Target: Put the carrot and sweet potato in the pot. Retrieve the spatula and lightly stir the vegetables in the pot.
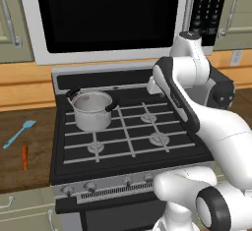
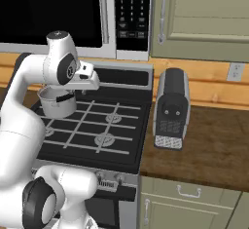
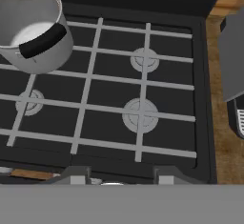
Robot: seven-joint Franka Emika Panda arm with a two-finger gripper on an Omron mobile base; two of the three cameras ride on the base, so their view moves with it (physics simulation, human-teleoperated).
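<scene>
The steel pot (image 1: 91, 109) with black side handles stands on the stove's back left burner; it also appears as the pot (image 2: 57, 102) and the pot (image 3: 29, 25). What shows of its inside looks bare. On the wooden counter left of the stove lie the light-blue spatula (image 1: 19, 133) and, just in front of it, the thin orange carrot (image 1: 24, 157). The sweet potato is out of view. My gripper (image 3: 119, 176) hangs high over the middle of the stove, to the right of the pot; its fingers (image 2: 65, 98) stand apart with nothing between them.
The black stove top (image 1: 128, 127) has grey grates and knobs along its front. A dark coffee machine (image 2: 170, 108) stands on the right counter, close to the stove's edge. A microwave (image 1: 108, 14) hangs above. A tan sliver (image 3: 28, 174) shows low in the hand view; I cannot tell what it is.
</scene>
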